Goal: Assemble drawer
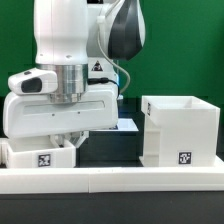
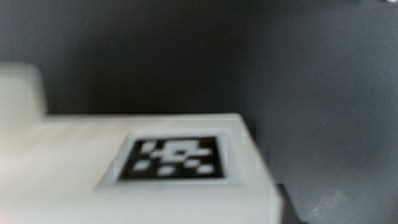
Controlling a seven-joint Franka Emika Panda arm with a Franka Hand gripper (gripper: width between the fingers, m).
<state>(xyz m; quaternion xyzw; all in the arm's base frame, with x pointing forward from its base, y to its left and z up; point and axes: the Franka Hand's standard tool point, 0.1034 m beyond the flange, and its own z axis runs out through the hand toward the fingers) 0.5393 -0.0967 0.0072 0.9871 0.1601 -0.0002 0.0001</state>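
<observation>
Pincer [image 1: 66, 138] low over tray [image 1: 30, 154], opening cannot be told, shell [image 1: 180, 125] well apart, border wall [image 1: 110, 183] alongside

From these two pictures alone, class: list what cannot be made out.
Exterior view: the small tray hides the fingertips of the gripper; open or shut is unclear.
Exterior view: the large shell hides most of its inside behind its own front wall.
Wrist view: blur makes the tag unreadable; no fingers show.

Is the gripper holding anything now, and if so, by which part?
It cannot be told. The gripper is down at a small tray, but its fingertips do not show clearly.
</observation>
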